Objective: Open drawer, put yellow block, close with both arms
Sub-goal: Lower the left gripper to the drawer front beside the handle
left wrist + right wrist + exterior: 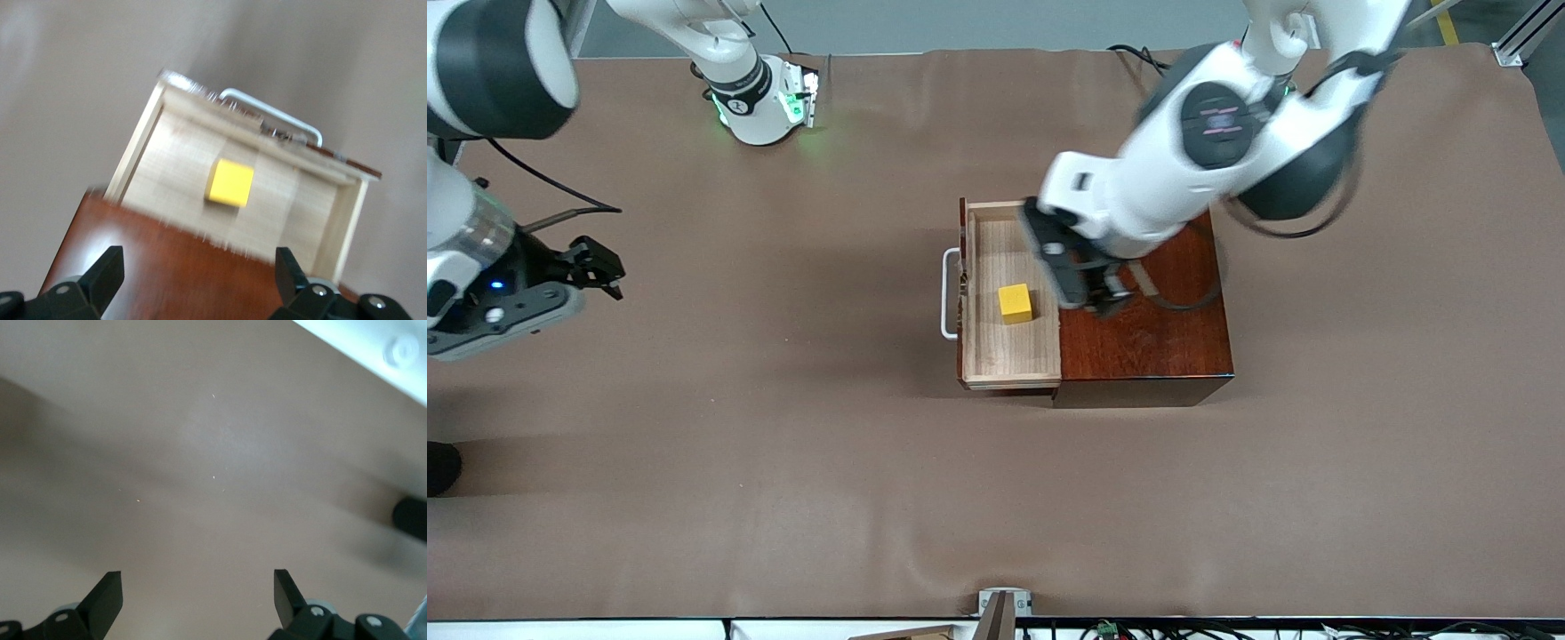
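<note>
The drawer stands pulled out of the dark mahogany box, with its white handle toward the right arm's end of the table. The yellow block lies in the pale-wood tray, and it also shows in the left wrist view. My left gripper is open and empty over the box top, beside the tray; in its wrist view the jaws stand wide apart above the red-brown top. My right gripper is open and empty over bare table at the right arm's end, as its wrist view shows.
The brown table cover runs all round the box. The right arm's base stands at the back edge. A small bracket sits at the table's front edge.
</note>
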Robot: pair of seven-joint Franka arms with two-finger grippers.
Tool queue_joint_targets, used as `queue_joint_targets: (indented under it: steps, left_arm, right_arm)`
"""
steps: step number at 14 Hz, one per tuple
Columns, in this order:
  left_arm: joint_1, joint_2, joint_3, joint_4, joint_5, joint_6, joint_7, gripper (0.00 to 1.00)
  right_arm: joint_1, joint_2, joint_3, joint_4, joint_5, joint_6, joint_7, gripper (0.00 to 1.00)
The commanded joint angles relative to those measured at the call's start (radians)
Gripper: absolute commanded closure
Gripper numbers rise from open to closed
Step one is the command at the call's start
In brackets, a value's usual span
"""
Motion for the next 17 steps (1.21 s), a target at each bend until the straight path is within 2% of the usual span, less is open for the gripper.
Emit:
queue_joint_targets:
  steps: [1, 4, 7, 8, 12, 17]
  left_arm:
    - [-0.092, 0.112, 0.018, 0.108, 0.068, 0.04, 0.021, 0.0]
    - [-0.196, 0.172, 0.073, 0.112, 0.069, 0.15, 0.036, 0.0]
    - [-0.318, 0.232, 0.158, 0.112, 0.069, 0.247, 0.114, 0.0]
    - [-0.341, 0.251, 0.178, 0.112, 0.069, 0.273, 0.134, 0.0]
    - [-0.37, 0.306, 0.188, 0.113, 0.069, 0.341, 0.127, 0.0]
    - [-0.408, 0.326, 0.249, 0.11, 0.071, 0.332, 0.127, 0.0]
  right_arm:
    - [-0.039, -0.069, 0.012, -0.049, 0.038, -0.017, 0.098, 0.0]
    - [-0.083, -0.135, 0.009, -0.11, 0.12, -0.02, 0.174, 0.0]
    - [-0.074, -0.214, 0.004, -0.202, 0.121, -0.023, 0.249, 0.0]
    - [-0.073, -0.218, 0.003, -0.199, 0.121, -0.04, 0.265, 0.0]
    - [-0.013, -0.213, -0.088, -0.162, 0.121, -0.095, 0.268, 0.0]
    - [-0.023, -0.212, -0.089, -0.159, 0.119, -0.092, 0.259, 0.0]
